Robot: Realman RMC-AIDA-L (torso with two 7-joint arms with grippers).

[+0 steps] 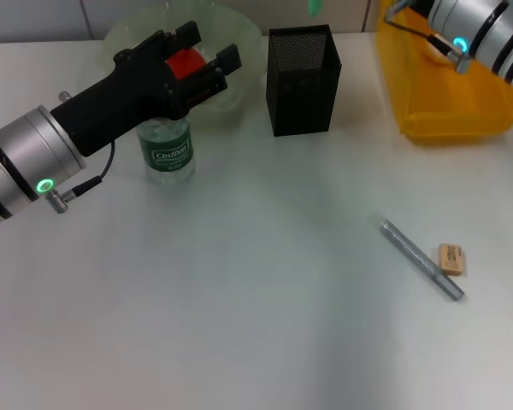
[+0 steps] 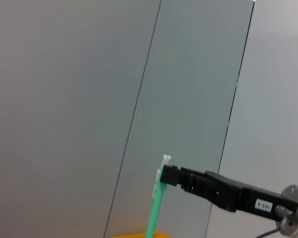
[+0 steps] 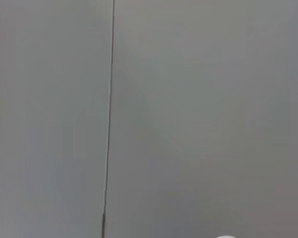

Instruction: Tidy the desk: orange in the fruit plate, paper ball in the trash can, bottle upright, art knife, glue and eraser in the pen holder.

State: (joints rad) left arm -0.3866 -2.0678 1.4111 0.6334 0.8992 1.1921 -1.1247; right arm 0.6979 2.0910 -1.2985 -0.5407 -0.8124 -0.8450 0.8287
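My left gripper (image 1: 207,49) is open and hangs over the pale-green fruit plate (image 1: 248,43). The orange (image 1: 185,61) shows between its fingers, lying in the plate. The bottle (image 1: 166,152) stands upright on the desk (image 1: 239,290) under my left arm. My right arm (image 1: 474,30) reaches over the yellow trash can (image 1: 449,107). Its gripper (image 2: 165,174) shows in the left wrist view, shut on a green stick-shaped tool (image 2: 156,208). The tool's tip (image 1: 313,7) hangs above the black mesh pen holder (image 1: 302,79). The eraser (image 1: 451,258) lies beside a grey pen-shaped tool (image 1: 421,259). The paper ball is out of view.
The pen holder stands between the fruit plate and the trash can at the back of the desk. The right wrist view shows only a grey wall.
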